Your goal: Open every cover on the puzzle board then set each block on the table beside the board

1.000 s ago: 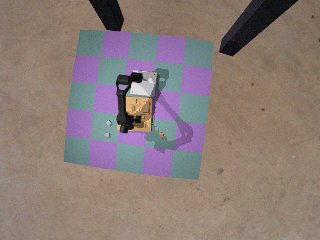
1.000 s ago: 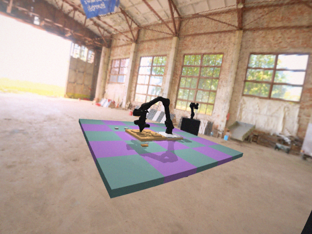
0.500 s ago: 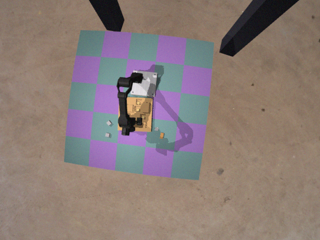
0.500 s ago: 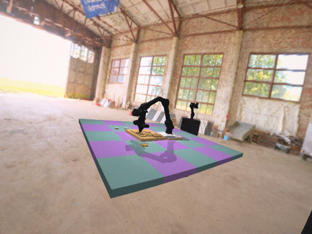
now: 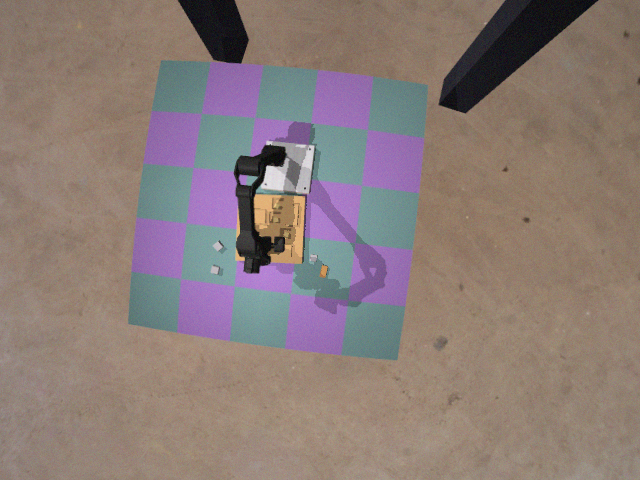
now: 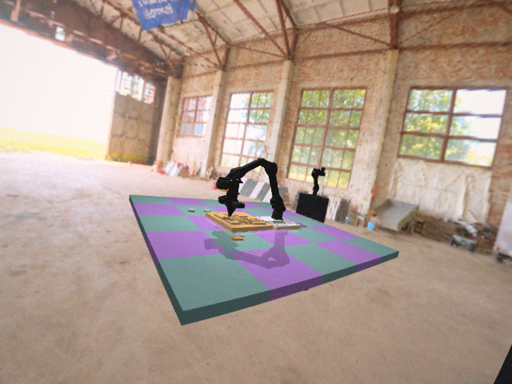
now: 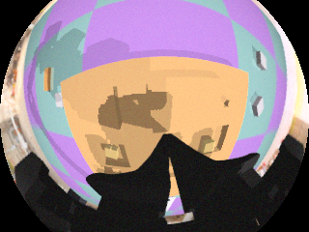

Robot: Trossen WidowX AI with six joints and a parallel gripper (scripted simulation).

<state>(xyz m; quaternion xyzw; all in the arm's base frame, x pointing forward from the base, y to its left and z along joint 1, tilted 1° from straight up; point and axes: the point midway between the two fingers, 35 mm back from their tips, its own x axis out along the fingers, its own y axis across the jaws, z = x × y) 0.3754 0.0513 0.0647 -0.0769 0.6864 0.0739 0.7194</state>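
Observation:
The orange-tan puzzle board (image 5: 296,256) (image 6: 253,227) (image 7: 193,87) lies in front of the arm's base. My gripper (image 6: 230,215) (image 7: 166,136) is shut and empty, pointing down low over the board; whether its tips touch it cannot be told. One yellowish block (image 7: 112,152) sits in a well at the left in the wrist view, another (image 7: 209,146) in a well at the right. Cover positions are hard to tell under shadow and behind the fingers. Two grey blocks (image 5: 218,246) (image 5: 215,269) lie left of the board; a grey block (image 5: 313,257) and an orange block (image 5: 324,270) lie right of it.
The white base plate (image 5: 302,180) adjoins the board's far side. The arm (image 5: 247,211) (image 6: 273,186) reaches over the board's left part in the top view. The chequered table top (image 5: 372,330) (image 6: 206,281) ends in open edges on all sides.

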